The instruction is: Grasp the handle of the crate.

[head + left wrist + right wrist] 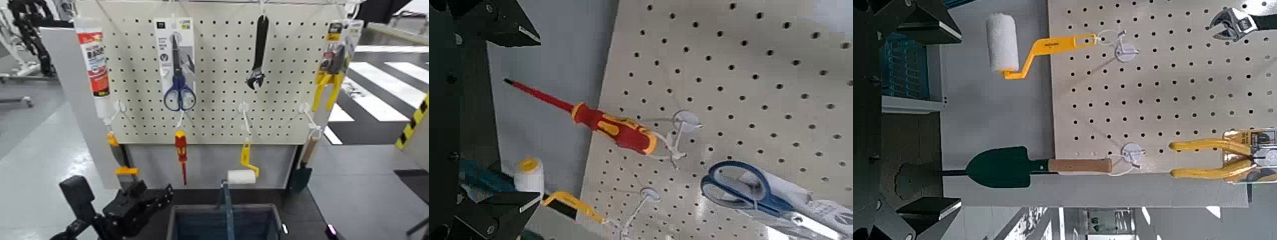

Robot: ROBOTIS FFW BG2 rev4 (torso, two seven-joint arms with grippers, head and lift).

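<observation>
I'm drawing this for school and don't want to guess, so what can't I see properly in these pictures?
- Basket: the head view's lower edge cuts off its bottom.
- Tiny print on the scissors' card: too small in the head view.
- Wrench: cut off by the right wrist view's edge; the head view shows more.

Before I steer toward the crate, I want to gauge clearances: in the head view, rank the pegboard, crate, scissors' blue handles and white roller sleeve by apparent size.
1. Pegboard
2. Crate, cut off by the picture's bottom edge; only its visible part is ranked
3. Scissors' blue handles
4. White roller sleeve
</observation>
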